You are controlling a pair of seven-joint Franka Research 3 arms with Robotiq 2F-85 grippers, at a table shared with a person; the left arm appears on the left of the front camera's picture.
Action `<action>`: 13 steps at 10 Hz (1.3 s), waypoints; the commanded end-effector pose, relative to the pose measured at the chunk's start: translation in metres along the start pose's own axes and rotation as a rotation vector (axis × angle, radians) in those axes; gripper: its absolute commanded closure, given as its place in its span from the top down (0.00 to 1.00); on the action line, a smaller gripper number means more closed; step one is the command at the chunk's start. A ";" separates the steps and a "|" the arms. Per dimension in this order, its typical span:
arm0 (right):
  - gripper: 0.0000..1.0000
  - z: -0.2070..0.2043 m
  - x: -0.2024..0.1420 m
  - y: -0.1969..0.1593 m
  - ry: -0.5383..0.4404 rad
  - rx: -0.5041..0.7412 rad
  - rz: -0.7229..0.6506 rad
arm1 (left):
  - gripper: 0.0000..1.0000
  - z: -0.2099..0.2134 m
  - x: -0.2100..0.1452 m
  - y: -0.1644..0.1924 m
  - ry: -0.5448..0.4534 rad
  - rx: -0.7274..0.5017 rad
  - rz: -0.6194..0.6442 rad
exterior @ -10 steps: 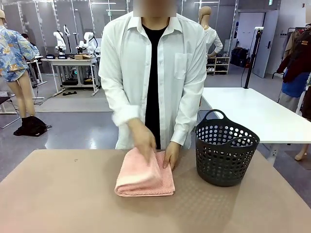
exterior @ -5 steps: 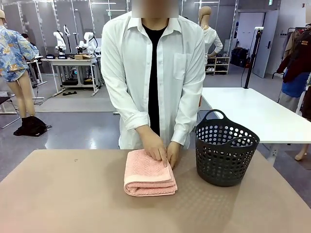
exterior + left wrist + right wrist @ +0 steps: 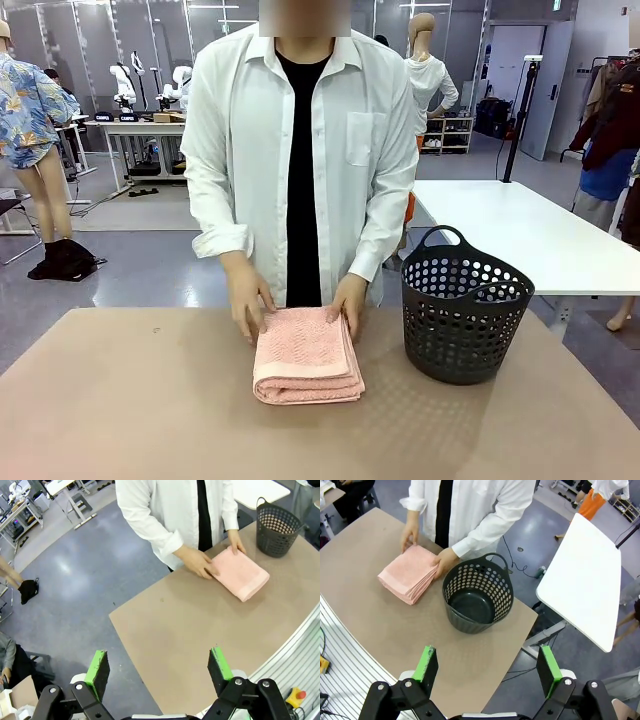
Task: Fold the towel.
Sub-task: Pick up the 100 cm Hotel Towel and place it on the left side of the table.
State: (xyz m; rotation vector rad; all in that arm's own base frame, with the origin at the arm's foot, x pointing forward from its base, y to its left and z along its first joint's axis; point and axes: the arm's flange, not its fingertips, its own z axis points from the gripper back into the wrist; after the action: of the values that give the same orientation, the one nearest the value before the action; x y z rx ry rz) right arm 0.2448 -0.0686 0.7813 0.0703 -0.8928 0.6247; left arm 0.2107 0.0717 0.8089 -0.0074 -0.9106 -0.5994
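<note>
Start with the towel [image 3: 307,355]. A second ago it lay wider and flatter on the tabletop [image 3: 140,420], with one of the person's hands sweeping across its top. Now it is a compact, thick rectangle with its rolled fold facing you and its layers stacked evenly. At its far edge, the person's right hand [image 3: 250,303] has come away from the corner next to the basket [image 3: 465,320], where both hands sat half a second ago. It now rests against the opposite far corner, while the person's left hand [image 3: 348,305] stays on the basket-side corner. With a hand on each side, the person looks to be squaring the bundle rather than making another fold. You can treat the folding as done or very nearly done, with only a final tidy left. The basket stands just beside the towel, not touching it, and the right wrist view shows nothing in it. As for your own arms, the left fingers [image 3: 98,666] are spread as wide as they go. They hold nothing and touch nothing, and they hang high over the near part of the tabletop, well apart from the towel. The right fingers [image 3: 427,662] are just as wide and just as empty, up above the tabletop's edge, with the basket beyond them and the towel farther off.
</note>
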 end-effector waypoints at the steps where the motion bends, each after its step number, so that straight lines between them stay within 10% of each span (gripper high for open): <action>1: 1.00 0.001 -0.001 0.000 -0.003 -0.005 -0.016 | 1.00 0.002 0.000 -0.002 0.005 0.009 0.012; 13: 1.00 0.001 -0.001 0.000 -0.003 -0.005 -0.016 | 1.00 0.002 0.000 -0.002 0.005 0.009 0.012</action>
State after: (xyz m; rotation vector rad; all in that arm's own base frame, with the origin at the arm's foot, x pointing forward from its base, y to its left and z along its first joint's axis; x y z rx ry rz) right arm 0.2448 -0.0686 0.7813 0.0699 -0.8927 0.6247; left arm 0.2107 0.0717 0.8089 -0.0075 -0.9106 -0.5995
